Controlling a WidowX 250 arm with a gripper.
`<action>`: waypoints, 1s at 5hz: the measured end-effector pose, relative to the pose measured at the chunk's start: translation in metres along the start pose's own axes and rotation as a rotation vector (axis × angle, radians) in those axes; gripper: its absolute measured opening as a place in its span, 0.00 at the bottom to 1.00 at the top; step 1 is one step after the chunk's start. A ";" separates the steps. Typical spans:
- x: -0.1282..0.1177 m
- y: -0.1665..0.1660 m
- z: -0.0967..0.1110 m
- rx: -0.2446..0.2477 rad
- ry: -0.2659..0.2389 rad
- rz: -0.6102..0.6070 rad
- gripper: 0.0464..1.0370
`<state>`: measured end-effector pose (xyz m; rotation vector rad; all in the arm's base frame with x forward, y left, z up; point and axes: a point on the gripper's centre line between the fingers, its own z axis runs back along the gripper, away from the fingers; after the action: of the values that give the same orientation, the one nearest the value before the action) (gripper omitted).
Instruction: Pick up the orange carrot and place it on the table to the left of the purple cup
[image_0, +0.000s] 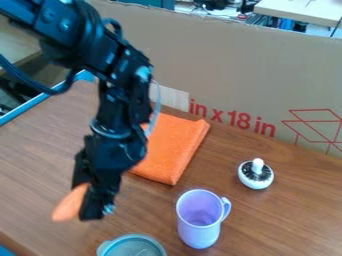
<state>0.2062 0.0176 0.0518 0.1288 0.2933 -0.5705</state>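
Note:
The black gripper (87, 197) hangs over the left part of the wooden table, shut on an orange object (70, 204) with a rounded, tapering end that sticks out to the left. Behind the arm and partly hidden by it lies a folded orange cloth (172, 150). A light purple cup (198, 231) with a handle on its right stands to the right of the gripper. Below the gripper, at the bottom edge, is a round teal-grey container or lid (133, 247).
A white round object with a knob and dark speckled top (256, 174) sits on the table (294, 210) at the right. A tall cardboard panel (254, 70) stands along the back. Blue edging (27, 111) runs along the table's left side.

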 end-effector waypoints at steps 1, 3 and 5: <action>0.011 -0.009 -0.010 0.003 0.002 0.036 0.64; 0.020 -0.001 -0.027 -0.107 -0.039 0.004 0.64; 0.024 0.024 -0.026 -0.178 -0.121 0.020 0.64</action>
<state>0.2323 0.0302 0.0203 -0.0748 0.2241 -0.5279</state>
